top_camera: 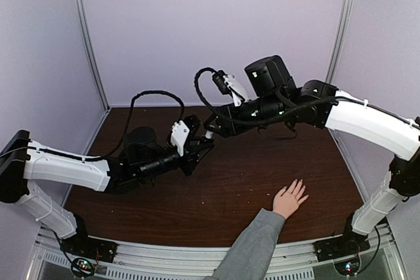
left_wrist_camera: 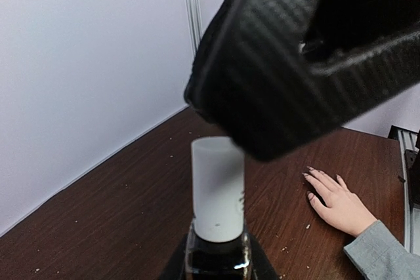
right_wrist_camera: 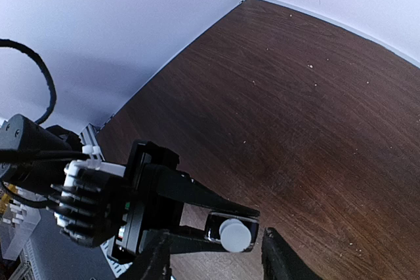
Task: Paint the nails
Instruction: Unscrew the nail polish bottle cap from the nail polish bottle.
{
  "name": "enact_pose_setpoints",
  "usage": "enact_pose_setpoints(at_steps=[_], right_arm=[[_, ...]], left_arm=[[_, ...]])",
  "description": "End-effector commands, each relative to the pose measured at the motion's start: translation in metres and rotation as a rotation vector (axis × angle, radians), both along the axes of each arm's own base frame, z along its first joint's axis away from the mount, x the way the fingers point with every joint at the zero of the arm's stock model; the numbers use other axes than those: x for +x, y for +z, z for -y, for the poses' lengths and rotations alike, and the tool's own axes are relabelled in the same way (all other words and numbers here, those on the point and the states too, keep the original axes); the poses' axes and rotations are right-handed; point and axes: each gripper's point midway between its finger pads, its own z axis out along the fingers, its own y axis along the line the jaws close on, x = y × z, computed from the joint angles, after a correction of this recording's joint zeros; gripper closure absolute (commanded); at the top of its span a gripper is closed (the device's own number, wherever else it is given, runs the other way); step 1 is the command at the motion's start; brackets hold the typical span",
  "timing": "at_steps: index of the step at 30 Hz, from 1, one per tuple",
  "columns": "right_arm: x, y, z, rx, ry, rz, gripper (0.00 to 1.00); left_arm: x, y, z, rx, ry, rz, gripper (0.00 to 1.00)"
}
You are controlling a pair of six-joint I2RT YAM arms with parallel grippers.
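Nails [left_wrist_camera: 310, 170] on the outstretched human hand [left_wrist_camera: 338, 204] look pale and bare, though they are too small for me to be sure, so I judge the painting itself not yet begun. The hand lies flat with fingers spread, at about 4 o'clock on the dark wooden table [top_camera: 243, 181], near its front edge and well apart from both arms. Up toward 12 o'clock from the table's middle, the left gripper [top_camera: 200, 151] is clenched on the nail polish bottle [left_wrist_camera: 218, 257], holding it upright and clear of the tabletop, with its white cap [left_wrist_camera: 217, 188] on. The right gripper [right_wrist_camera: 216, 263] hangs just over that cap, its jaws standing apart on either side with a gap showing each way, gripping nothing. Opening the bottle looks like the step in hand. Left to do, by my reckoning: grip and unscrew the cap, lift out the brush, carry it down to 4 o'clock, and coat each nail.
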Motion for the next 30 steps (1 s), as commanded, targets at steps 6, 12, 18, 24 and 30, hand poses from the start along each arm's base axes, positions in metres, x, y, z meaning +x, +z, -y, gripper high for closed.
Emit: enact_pose_setpoints(at_steps=[6, 12, 18, 24, 30], right_arm=[[0.005, -0.012, -0.009, 0.042, -0.050, -0.065, 0.63], [0.003, -0.022, -0.013, 0.045, -0.042, -0.102, 0.68], [0.004, -0.024, -0.012, 0.035, -0.049, -0.101, 0.72], [0.004, -0.024, -0.013, 0.034, -0.047, -0.099, 0.81], [-0.003, -0.017, -0.017, 0.040, 0.035, -0.052, 0.93]], left_arm=[[0.005, 0.025, 0.006, -0.049, 0.034, 0.076, 1.00], [0.005, 0.028, 0.006, -0.038, 0.043, 0.102, 1.00], [0.005, 0.031, 0.005, -0.041, 0.044, 0.109, 1.00], [0.003, 0.034, 0.005, -0.051, 0.037, 0.109, 1.00], [-0.008, 0.044, 0.006, -0.073, -0.026, 0.104, 1.00]])
